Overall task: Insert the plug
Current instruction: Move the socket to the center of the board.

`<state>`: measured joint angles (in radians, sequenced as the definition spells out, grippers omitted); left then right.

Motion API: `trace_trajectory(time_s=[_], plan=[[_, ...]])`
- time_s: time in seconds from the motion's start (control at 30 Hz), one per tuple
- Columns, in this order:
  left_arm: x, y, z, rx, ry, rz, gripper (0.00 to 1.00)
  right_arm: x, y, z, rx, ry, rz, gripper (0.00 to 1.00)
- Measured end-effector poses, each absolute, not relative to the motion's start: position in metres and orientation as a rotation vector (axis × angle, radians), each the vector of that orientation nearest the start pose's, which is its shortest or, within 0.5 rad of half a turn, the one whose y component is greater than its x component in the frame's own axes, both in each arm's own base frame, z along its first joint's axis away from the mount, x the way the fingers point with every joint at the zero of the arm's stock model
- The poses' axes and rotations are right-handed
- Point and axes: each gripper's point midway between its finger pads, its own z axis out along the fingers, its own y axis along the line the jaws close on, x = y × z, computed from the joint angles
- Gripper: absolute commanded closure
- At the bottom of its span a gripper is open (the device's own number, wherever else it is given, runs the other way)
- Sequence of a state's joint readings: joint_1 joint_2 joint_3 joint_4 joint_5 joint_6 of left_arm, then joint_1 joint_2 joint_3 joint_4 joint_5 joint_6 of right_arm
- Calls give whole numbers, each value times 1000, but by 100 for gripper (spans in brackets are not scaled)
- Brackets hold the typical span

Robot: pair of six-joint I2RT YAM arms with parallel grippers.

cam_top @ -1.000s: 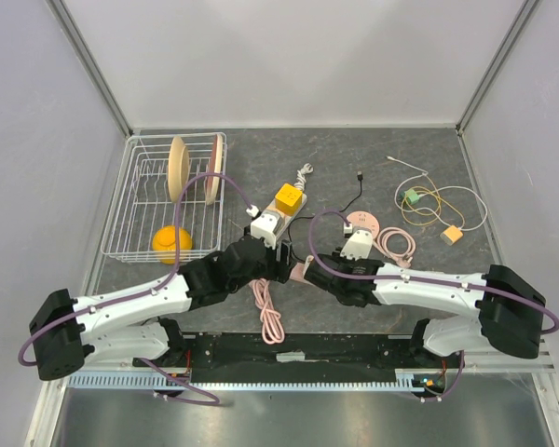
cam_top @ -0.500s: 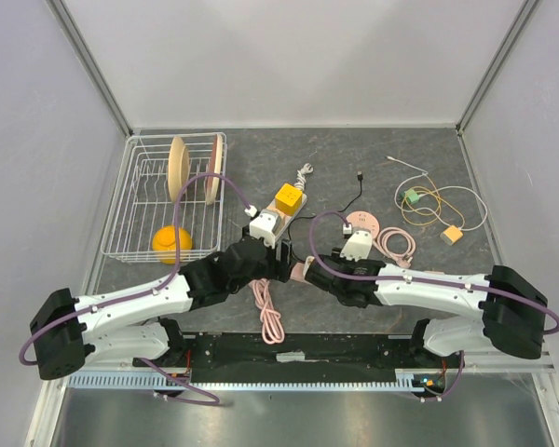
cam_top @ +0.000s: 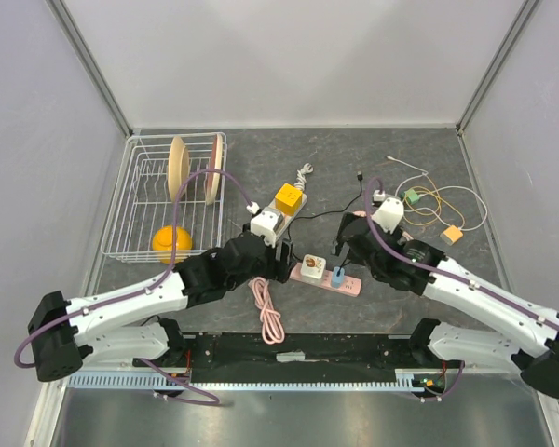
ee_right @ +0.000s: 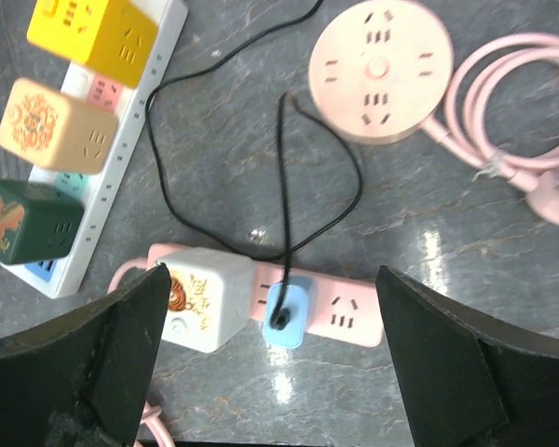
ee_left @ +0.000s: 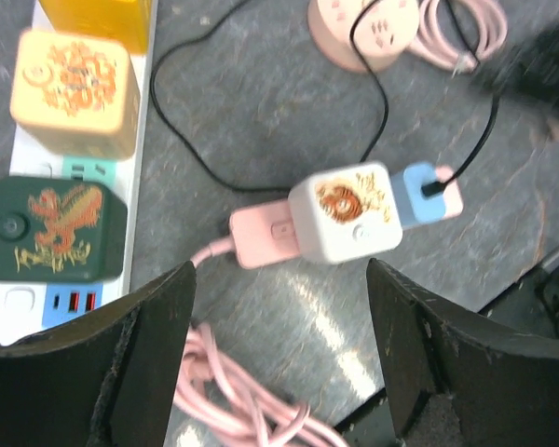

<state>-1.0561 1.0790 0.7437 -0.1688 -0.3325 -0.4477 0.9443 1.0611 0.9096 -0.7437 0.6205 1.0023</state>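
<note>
Mottled grey stone-look tabletop [ee_right: 214,177] carries a glossy pink power strip [ee_right: 347,318]; the boxy blue plug [ee_right: 287,313] sits seated in it. Left gripper [ee_left: 279,279] and right gripper [ee_right: 272,279] both gape empty above

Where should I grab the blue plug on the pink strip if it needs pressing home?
Take the blue plug by its two faces along the pink strip's long edges, coming from above. The white cube crowds one side, and the black cable leaves its top, so probably stay low on the body.
</note>
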Motion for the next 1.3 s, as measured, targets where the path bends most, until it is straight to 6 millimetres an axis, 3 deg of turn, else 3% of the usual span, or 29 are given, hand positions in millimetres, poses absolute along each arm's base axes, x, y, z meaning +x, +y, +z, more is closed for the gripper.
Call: trace_trajectory(time_s=[0.2,0.43,0.53,0.67,0.73,0.8,0.93,1.07,1.3], plan=[[170,-259,138,486,2231,-519,24,234,143,186,342,2194,209,2],[133,-225,90,435,2502,-277,27,243,125,190,288,2186,127,2],[127,-218,67,423,2589,-156,35,246,119,192,280,2178,111,2],[126,-214,44,416,2659,-9,63,251,116,196,282,2164,121,2],[131,-219,40,410,2665,31,71,253,114,199,285,2155,129,2],[138,-222,39,392,2669,56,82,253,112,200,287,2147,136,2],[168,-220,38,322,2673,76,89,252,106,200,295,2139,135,2],[222,-227,39,268,2651,74,92,252,100,201,300,2130,126,2],[343,-251,42,295,2554,65,93,258,89,203,323,2112,100,3]])
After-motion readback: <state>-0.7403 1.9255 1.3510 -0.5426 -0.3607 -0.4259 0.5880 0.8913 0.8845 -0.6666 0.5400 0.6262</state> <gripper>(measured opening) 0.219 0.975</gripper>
